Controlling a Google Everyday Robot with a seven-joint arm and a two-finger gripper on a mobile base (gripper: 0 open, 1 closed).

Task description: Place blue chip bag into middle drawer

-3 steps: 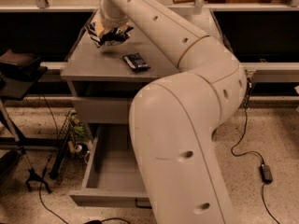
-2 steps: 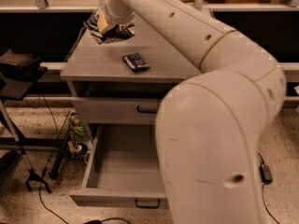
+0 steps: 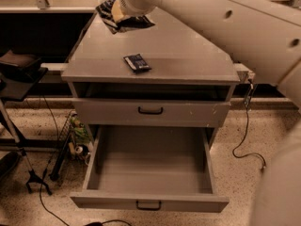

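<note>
- Arm: enters from upper right as thick white links. It spans the rear of the bench diagonally, and its end segment points down and left toward the rear-left corner. A second large white link fills the lower-right edge of the view.
- Tool: at the arm's tip, over the rear-left corner of the bench and against the bag. It is mostly masked by the wrist and the bag. It is shut, holding the bag.
- Blue chip bag: crumpled, dark, shiny. It is held above the rear-left of the bench, in the tool's end. It is lifted clear of the surface.
- Middle drawer: pulled fully out toward the camera at the cabinet's lower front. Interior is plain grey, with a black handle centred on the front panel. It is well apart from the bag.
- Upper drawer front: closed, with a black handle and light scuffs. A dark open recess lies just above it, under the bench surface.
- Packet: small, flat, dark blue, lying near the bench's front-centre, apart from the bag.
- Surroundings: black stand to the left. A cable trails on the speckled floor to the right.
</note>
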